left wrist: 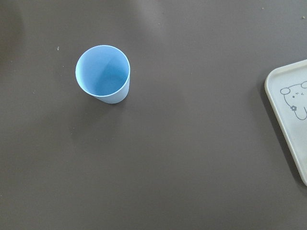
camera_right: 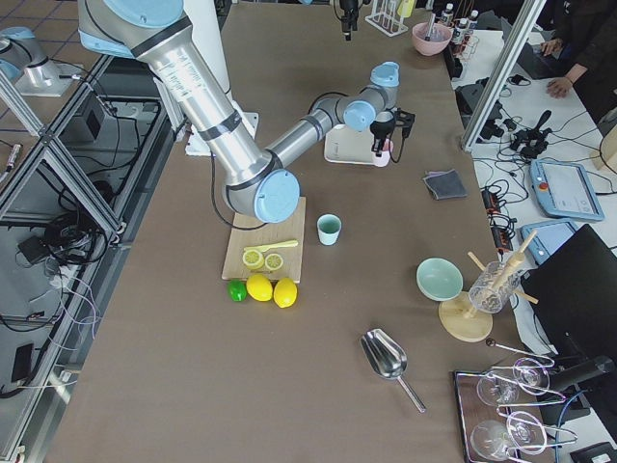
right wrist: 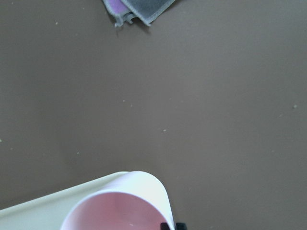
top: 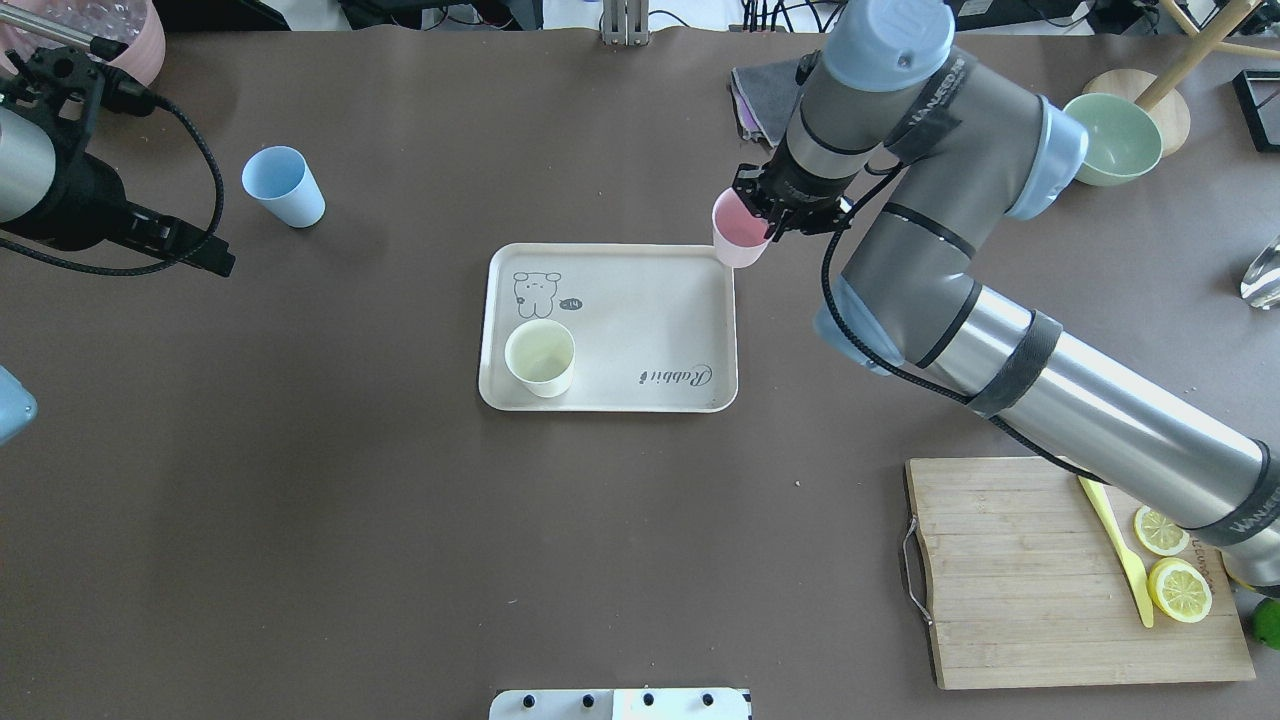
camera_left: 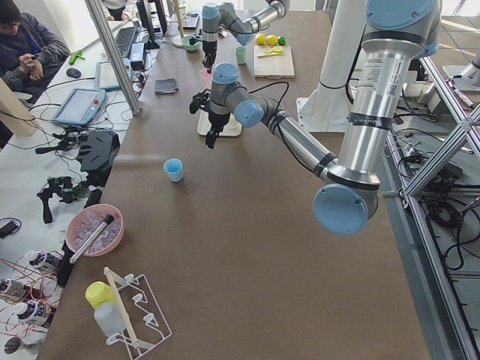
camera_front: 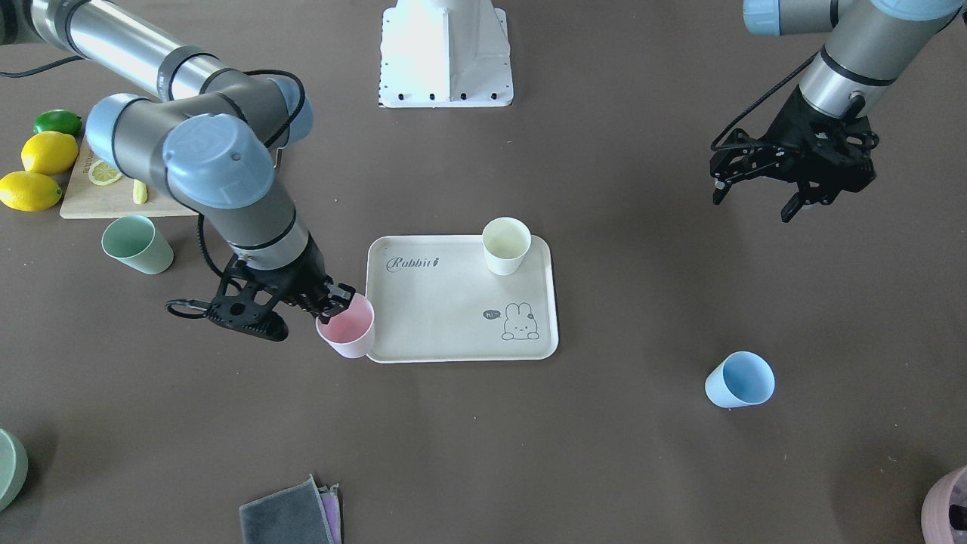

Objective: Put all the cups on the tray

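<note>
My right gripper [camera_front: 338, 302] is shut on the rim of the pink cup [camera_front: 346, 326] and holds it over a corner of the beige tray [camera_front: 446, 302]; I cannot tell whether the cup touches it. The cup also shows in the overhead view [top: 738, 236] and the right wrist view [right wrist: 117, 206]. The cream cup [camera_front: 505, 244] stands upright on the tray. The blue cup [camera_front: 740, 379] stands on the table, also under the left wrist camera [left wrist: 103, 74]. The green cup [camera_front: 137, 243] stands by the cutting board. My left gripper [camera_front: 755, 202] is open and empty, high above the table.
A wooden cutting board [top: 1050, 570] holds lemon slices and a yellow knife. Lemons [camera_front: 30, 189] and a lime lie beside it. A folded grey cloth [camera_front: 291, 514], a green bowl [top: 1110, 137] and a dusty-pink container [camera_front: 948, 510] sit along the operators' edge.
</note>
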Motion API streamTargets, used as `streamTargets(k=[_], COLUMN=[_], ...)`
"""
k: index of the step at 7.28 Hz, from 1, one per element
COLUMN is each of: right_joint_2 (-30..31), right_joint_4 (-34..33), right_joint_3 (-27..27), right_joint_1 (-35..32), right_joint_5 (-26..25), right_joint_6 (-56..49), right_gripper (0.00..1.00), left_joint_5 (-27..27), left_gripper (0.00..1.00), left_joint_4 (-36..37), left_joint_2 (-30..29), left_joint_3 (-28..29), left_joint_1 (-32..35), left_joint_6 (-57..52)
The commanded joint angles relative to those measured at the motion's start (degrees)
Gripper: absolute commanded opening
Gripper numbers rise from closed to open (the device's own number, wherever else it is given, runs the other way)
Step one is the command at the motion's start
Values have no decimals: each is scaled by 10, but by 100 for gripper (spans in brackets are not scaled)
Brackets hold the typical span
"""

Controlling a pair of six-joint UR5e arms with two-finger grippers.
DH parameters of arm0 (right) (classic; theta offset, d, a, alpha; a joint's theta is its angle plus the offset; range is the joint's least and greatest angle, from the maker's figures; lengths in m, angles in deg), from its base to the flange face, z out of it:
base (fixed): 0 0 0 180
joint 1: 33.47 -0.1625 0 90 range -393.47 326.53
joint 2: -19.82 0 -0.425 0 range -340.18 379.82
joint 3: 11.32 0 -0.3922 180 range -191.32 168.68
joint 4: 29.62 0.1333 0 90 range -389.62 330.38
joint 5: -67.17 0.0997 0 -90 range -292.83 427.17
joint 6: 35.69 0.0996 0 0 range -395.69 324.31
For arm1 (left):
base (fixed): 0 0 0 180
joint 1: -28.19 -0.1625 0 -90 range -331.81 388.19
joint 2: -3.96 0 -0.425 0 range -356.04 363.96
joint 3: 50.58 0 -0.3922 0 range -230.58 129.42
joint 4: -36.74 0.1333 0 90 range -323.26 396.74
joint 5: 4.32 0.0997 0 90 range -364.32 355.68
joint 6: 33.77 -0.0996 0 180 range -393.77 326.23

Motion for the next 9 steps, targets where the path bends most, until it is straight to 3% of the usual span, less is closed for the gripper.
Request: streamTargets(k=[1,2,3,4,6,7,9], right_joint_2=[-46,-46,-46,-51,-46,-34,66], right_joint_4=[3,3,3,3,-29,-86,-143], right_joint_3=[52,52,57,52,10,-40,-163], right_joint_1=[42,43,53,51,-6,-38,-114], right_joint_5=[-28,-28,-39,-53,3,27,75], right_joint_6=[44,42,36,32,-3,-59,-196], right_gripper=[0,4,98,100,100,100,100], left_joint_5=[0,0,0,-1,-5,-6,-7], left_gripper=[98,98,98,98,98,98,98], left_joint_4=[0,0,0,0,0,2,-1], left_joint_2=[-2,-3,-3,-3,-8,-36,-119], left_joint_3=[1,1,1,1,15,53,176], left_joint_1=[-1,-1,-2,-2,4,26,66], left_joint_6=[0,1,1,0,-9,-10,-30])
